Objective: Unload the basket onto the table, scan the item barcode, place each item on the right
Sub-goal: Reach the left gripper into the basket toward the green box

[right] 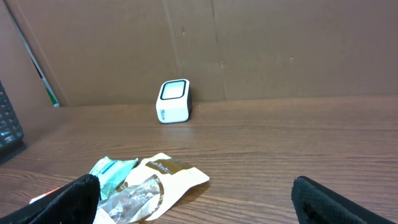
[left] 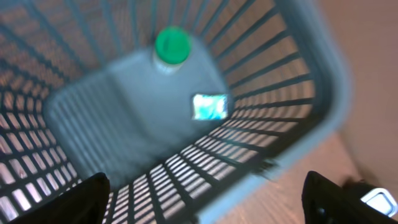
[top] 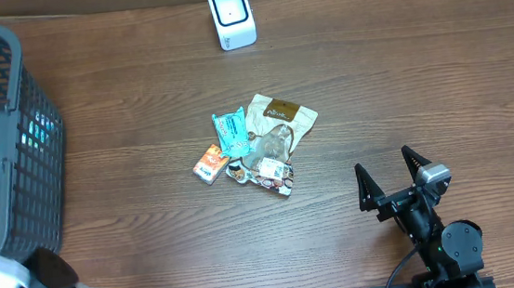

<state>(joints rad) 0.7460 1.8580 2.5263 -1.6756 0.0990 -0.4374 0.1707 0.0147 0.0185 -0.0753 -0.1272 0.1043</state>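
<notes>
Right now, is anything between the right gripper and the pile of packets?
Nothing visible. Only table surface lies between the open right gripper and the pile of packets; the scanner stands beyond the pile, with nothing between them either.

table (top: 419, 74): matt wood grain | basket (top: 26, 173): grey plastic mesh | scanner (top: 232, 17): glossy white plastic

Mock shop checkout on a lab table (top: 419, 74): scanner (top: 232, 16) at the far edge, basket (top: 42, 163) at the left edge, snack packets (top: 257, 149) mid-table, cardboard (right: 280, 50) behind.
</notes>
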